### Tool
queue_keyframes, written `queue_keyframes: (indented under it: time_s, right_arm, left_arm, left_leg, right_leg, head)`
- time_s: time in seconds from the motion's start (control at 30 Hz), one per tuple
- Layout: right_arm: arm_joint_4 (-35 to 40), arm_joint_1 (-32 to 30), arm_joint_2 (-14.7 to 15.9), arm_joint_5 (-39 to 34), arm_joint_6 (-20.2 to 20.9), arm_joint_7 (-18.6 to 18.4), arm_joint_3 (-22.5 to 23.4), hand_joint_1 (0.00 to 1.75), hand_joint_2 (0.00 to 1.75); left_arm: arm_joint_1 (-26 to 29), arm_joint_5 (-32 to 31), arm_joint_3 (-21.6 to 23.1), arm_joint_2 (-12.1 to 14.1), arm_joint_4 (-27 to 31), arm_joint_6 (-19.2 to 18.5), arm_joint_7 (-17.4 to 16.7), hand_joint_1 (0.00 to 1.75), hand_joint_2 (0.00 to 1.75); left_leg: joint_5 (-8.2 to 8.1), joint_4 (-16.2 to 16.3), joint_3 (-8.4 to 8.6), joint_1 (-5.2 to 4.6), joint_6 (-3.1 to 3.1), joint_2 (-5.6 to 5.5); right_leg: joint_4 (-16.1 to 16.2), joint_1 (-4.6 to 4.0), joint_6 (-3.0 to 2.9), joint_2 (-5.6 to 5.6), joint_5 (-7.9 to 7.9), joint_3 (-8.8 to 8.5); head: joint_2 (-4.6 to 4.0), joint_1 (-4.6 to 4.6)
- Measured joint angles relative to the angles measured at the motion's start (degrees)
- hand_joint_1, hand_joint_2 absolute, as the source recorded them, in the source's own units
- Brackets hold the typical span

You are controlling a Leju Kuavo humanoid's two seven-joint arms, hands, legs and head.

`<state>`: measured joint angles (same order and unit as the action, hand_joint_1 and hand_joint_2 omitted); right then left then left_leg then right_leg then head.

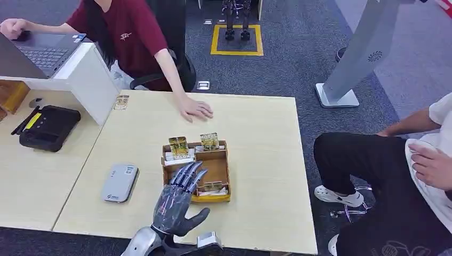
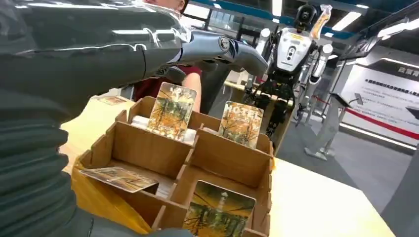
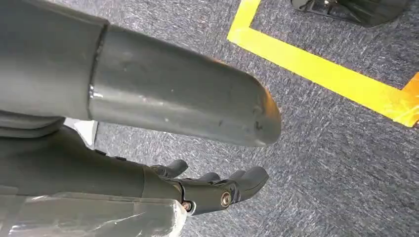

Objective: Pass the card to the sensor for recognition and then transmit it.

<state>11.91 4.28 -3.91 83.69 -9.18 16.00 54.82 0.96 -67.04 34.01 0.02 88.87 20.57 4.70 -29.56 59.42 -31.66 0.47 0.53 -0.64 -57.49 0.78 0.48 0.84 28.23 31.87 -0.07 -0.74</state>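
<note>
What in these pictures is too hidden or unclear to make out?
- Head view: the left hand covers part of the card box.
- Head view: print on the grey sensor is too small to read.
- Right wrist view: the right hand hangs over carpet; its fingers are partly hidden.

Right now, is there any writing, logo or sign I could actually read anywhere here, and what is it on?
"HOTEL", partly hidden: top of the upright card in the cardboard box.
Small logo and print on the grey sensor: too small to read.
Chest mark on the person's red shirt: unreadable.
Red-striped wall board: blurred.
Label on the standing robot: blurred.
</note>
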Motion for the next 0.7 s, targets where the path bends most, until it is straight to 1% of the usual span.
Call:
queue_keyframes:
  time_s: [0.53,0.7]
  right_arm:
    - [0.00,0.57,-0.44,0.24,0.02,-0.77,-1.09,0.00,0.00]
    - [0.00,0.66,-0.46,0.39,0.09,-0.85,-1.31,0.00,0.00]
  left_arm:
    - [-2.50,-0.02,-0.26,-2.10,-3.32,0.68,-0.81,0.00,1.75]
    - [-3.70,0.11,-0.63,-2.65,-5.49,0.68,-1.64,0.00,1.75]
  left_leg:
    - [0.00,0.00,0.00,0.00,0.00,0.00]
    - [0.00,0.00,0.00,0.00,0.00,0.00]
  right_leg:
    - [0.00,0.00,0.00,0.00,0.00,0.00]
    - [0.00,0.00,0.00,-0.01,0.00,0.00]
  head:
    - [0.02,0.02]
    - [0.02,0.00]
